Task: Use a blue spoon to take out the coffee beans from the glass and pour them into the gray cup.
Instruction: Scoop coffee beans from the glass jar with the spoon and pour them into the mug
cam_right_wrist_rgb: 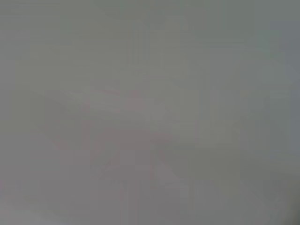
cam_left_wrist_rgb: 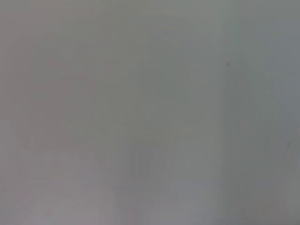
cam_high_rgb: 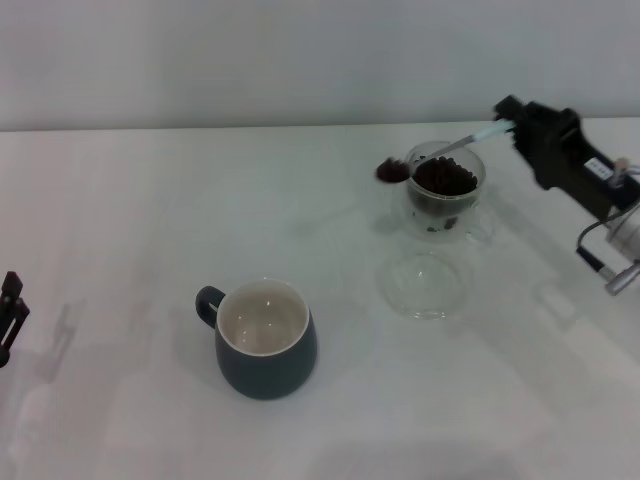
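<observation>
In the head view the glass (cam_high_rgb: 447,192) stands at the back right, filled with coffee beans (cam_high_rgb: 445,178). My right gripper (cam_high_rgb: 510,118) is shut on the pale handle end of the blue spoon (cam_high_rgb: 450,148). The spoon is held in the air, and its bowl holds a heap of beans (cam_high_rgb: 392,170) just to the left of the glass rim. The gray cup (cam_high_rgb: 264,338) stands at the front middle, its white inside bare, its handle to the left. My left gripper (cam_high_rgb: 8,310) is parked at the left edge. Both wrist views show only grey blur.
A flat clear round glass dish (cam_high_rgb: 422,285) lies on the white table (cam_high_rgb: 120,220) just in front of the glass, between it and the gray cup's side.
</observation>
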